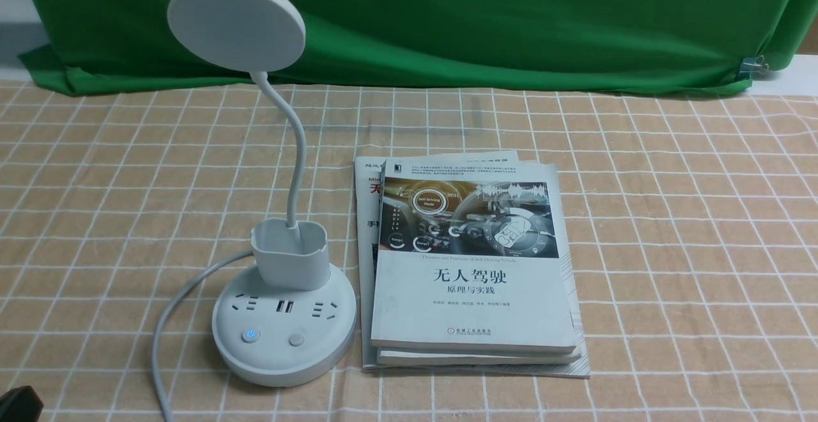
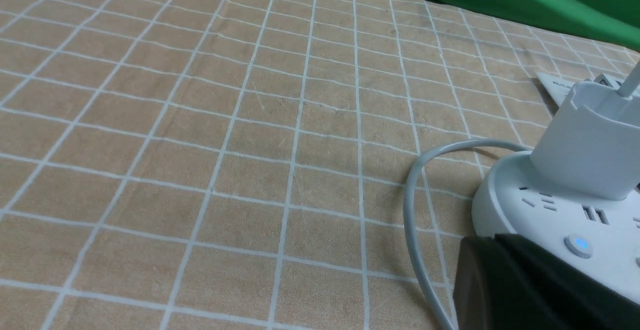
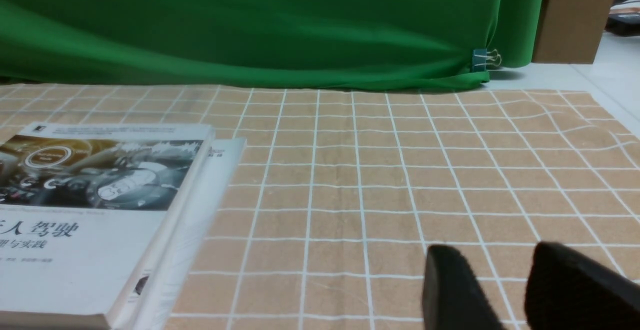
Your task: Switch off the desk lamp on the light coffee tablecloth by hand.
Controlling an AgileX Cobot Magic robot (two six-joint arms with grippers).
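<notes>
The tablecloth (image 1: 671, 217) is spreading under everything, running ahead of the left gripper (image 1: 18, 403) to the green backdrop (image 1: 479, 19). The books (image 1: 473, 262) are lying stacked beyond the lamp from that gripper, well apart from it. The lamp (image 1: 284, 326) is standing just ahead of the left gripper, its neck rising upright and curving back, its disc head tilting away, its lit button (image 2: 580, 244) facing up near the gripper. The left gripper is closed, holding nothing. The right gripper (image 3: 505, 290) is hovering with fingers slightly apart, gripping nothing.
</notes>
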